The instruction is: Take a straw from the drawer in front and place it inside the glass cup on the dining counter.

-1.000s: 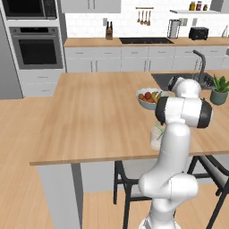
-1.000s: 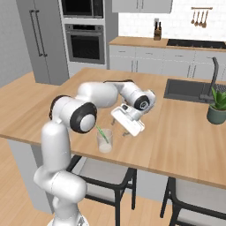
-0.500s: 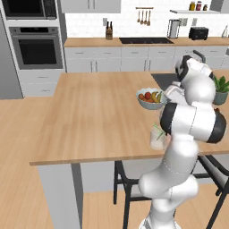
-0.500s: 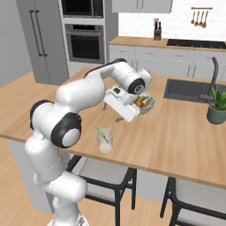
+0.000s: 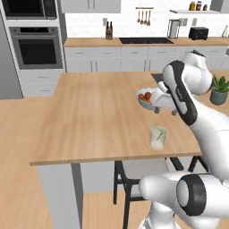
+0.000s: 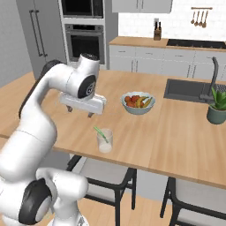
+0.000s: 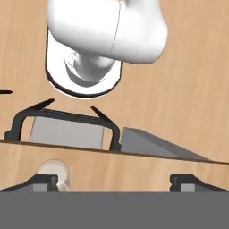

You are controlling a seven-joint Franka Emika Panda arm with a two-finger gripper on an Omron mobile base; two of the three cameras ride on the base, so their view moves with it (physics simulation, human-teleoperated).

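Observation:
The glass cup [image 6: 105, 141] stands near the front edge of the dining counter [image 6: 185, 132]. The green straw [image 6: 101, 133] leans inside it, its tip sticking out above the rim. In the left base view the cup [image 5: 158, 138] and the straw [image 5: 156, 130] sit just below my hand. My gripper [image 6: 80, 112] hovers open over the counter, up and to the left of the cup, holding nothing. In the hand view the gripper [image 7: 114, 182] is spread wide, and the cup [image 7: 53, 171] shows by the left fingertip [image 7: 44, 182]. The drawer is out of view.
A pale fruit bowl [image 6: 138, 103] sits mid-counter behind the cup, with a sink [image 6: 187, 90] and a potted plant [image 6: 218, 108] to the right. Black chairs [image 6: 103, 174] stand under the counter's front edge. The oven wall [image 5: 36, 47] and the worktop lie beyond.
The arm has swung round and the open gripper has drawn away from the cup, moving left in the right base view. The straw stays in the cup.

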